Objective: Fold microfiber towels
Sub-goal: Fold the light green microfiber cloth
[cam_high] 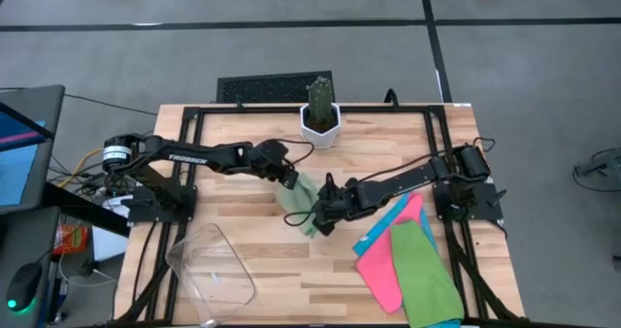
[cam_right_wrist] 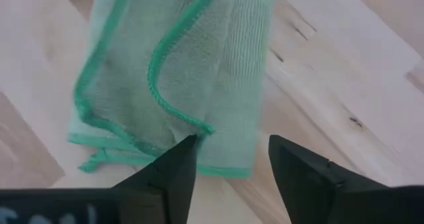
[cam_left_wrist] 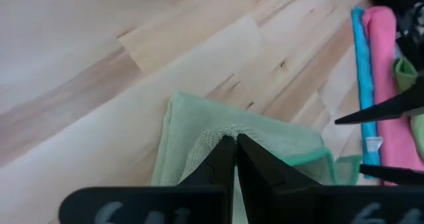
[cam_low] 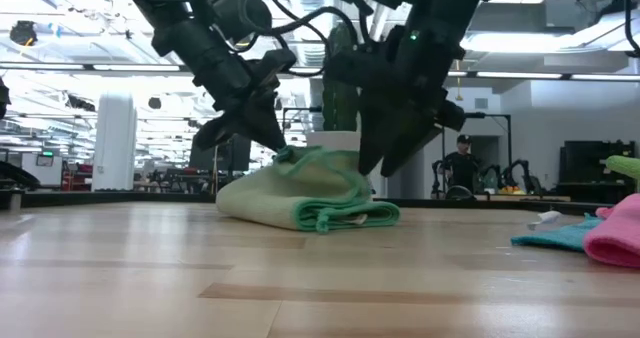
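We see one light green fuzzy microfiber towel [cam_high: 302, 206] lying near the middle of the pale wooden slatted table [cam_high: 243, 212], already doubled over into a thick, slightly lumpy bundle with its darker green hems stacked along one side. Our left gripper [cam_left_wrist: 235, 144] is pinched shut on a raised ridge of this cloth at its upper edge, while our right gripper [cam_right_wrist: 228, 161] hangs just above the other end with its jaws spread apart and nothing between them; one fingertip sits right at the hem. We judge that this first towel is close to folded but not yet neatened or released. The rest of the work looks untouched: to the right side of the table a hot pink towel [cam_high: 380, 265], a second green towel [cam_high: 424, 270] and a sky blue towel [cam_high: 388, 217] lie overlapping in a loose, flat pile, well apart from the folded one. A clear plastic bin [cam_high: 209, 265] sits tilted at the front left, and a potted cactus [cam_high: 319, 113] stands at the back edge.
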Available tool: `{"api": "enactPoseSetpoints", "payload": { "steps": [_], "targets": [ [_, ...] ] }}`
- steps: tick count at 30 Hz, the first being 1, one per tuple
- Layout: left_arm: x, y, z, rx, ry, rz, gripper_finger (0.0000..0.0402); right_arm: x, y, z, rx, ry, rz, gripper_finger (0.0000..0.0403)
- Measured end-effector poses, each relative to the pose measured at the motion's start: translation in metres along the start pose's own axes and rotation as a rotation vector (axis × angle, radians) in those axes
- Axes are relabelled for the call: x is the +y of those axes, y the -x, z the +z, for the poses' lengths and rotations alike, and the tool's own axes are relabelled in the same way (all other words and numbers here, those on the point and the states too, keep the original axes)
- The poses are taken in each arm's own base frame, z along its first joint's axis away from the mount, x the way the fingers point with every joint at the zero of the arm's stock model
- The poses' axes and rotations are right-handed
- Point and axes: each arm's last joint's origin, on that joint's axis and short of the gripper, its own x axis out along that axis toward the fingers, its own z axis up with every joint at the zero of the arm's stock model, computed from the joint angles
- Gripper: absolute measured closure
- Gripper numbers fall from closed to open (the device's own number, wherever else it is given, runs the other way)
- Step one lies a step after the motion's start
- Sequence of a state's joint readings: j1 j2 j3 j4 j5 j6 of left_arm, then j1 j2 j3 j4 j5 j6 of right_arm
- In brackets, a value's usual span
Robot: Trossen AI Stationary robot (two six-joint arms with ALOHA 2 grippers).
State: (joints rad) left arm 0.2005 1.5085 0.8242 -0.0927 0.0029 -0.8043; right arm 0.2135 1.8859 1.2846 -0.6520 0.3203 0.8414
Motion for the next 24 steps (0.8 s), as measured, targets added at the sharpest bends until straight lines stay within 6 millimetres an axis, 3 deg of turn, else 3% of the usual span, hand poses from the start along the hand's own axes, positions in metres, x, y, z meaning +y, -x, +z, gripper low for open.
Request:
{"api": "enactPoseSetpoints", "payload": {
  "steps": [10,17,24],
  "targets": [
    [-0.005,0.0,0.005,-0.073,0.0,-0.023,0.0399,-0.004,0.026,0.005,-0.059,-0.01,0.024,0.0186],
    [-0.005,0.0,0.005,-0.098,0.017,-0.009,0.0396,-0.005,0.031,0.007,-0.085,-0.008,0.026,0.0186],
    [-0.01,-0.023,-0.004,-0.075,0.004,-0.062,0.0348,-0.001,0.032,0.007,-0.105,-0.012,0.053,0.0186]
  ]
}}
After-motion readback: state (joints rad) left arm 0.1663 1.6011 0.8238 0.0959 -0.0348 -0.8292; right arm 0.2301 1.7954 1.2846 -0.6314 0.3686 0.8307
